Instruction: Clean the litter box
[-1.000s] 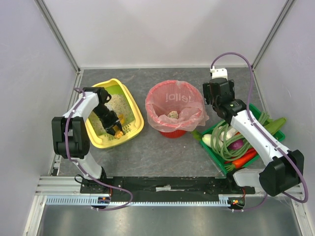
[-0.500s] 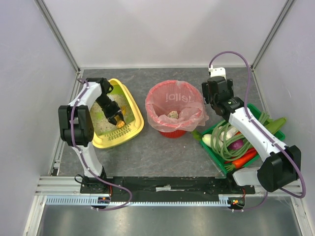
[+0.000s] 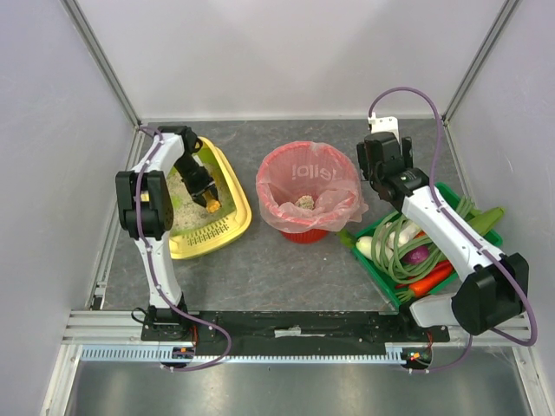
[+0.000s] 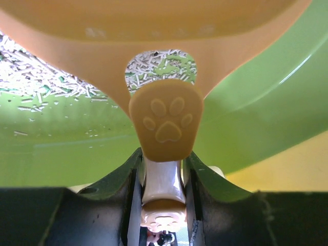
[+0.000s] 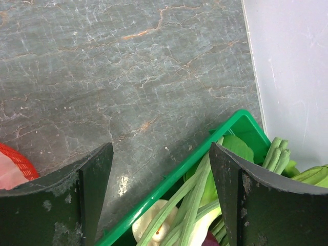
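**Left hand with scoop inside the litter box: hazards and condition**

The left hand [image 4: 163, 169] is clamped on the stem of an orange scoop [image 4: 164, 125] with a paw print on its handle. The scoop's blade spreads directly ahead of the fingers. The litter box [image 3: 221, 232] lies beneath and around this hand, its green inner wall [image 4: 256, 118] curving just beyond the blade.

The right hand [image 5: 161, 174] stands open and empty above the bench [image 5: 128, 66]. The green tray [image 5: 205, 148] of vegetables is under its far finger and the red bin [image 3: 303, 234] is at its other side.

Probable faults:
- The narrow stem may pivot in the grip if the blade digs deep.
- A blade pushed against the wall may shove or tip the light box.
- A hasty lift toward the bin would shed grains onto the bench.

The box is yellow outside and green within, with a slotted rim on one side. It holds pale beige litter [image 4: 31, 77], and loose grains are strewn up the wall. Whether the blade carries any load cannot be told.
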### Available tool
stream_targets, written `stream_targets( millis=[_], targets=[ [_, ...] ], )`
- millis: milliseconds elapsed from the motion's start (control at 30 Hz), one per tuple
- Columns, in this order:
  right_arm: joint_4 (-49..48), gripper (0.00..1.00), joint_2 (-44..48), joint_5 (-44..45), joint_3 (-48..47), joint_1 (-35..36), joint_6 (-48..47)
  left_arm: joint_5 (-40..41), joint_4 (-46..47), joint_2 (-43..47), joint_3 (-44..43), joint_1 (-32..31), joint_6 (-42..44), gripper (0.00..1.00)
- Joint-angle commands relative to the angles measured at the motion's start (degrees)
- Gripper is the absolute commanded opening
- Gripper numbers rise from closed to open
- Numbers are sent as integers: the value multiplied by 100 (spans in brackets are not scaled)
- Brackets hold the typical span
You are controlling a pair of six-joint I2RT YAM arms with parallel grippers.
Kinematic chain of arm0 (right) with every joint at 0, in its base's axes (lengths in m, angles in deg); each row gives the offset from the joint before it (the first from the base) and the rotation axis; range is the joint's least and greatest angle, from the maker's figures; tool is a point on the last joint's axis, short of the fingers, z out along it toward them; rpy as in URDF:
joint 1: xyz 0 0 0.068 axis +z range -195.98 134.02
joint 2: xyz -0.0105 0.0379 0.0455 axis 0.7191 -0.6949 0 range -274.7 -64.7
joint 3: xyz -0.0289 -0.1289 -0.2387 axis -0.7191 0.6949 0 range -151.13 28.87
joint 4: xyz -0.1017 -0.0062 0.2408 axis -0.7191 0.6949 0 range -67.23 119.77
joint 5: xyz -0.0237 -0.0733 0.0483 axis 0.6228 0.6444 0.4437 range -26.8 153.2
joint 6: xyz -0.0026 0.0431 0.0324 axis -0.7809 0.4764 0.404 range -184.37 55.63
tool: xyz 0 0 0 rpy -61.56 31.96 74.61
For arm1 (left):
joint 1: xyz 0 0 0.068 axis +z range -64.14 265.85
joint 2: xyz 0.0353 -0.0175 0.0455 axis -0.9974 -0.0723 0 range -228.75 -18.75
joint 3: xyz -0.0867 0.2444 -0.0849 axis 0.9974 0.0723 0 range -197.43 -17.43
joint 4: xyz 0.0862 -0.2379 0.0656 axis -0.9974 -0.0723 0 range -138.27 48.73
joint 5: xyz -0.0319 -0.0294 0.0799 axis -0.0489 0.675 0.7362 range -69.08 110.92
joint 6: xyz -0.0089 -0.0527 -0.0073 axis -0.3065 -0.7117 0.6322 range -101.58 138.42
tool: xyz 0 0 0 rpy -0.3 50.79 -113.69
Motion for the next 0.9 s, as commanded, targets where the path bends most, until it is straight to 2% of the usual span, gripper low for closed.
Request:
stream_targets(
  millis=[0, 367, 700, 867],
  targets=[
    [-32, 84, -34, 226, -298, 4, -34, 272, -912, -175, -261, 32, 171, 2],
    [-14, 84, -139, 270, -439, -5, -69, 773, -104, 360, 433, 49, 4, 2],
    [-14, 84, -288, 139, -606, -5, -148, 1152, 721, 545, 460, 67, 338, 2],
    [-49, 84, -359, 86, -720, 4, -201, 1476, 1257, 826, 880, 67, 443, 2]
  ],
)
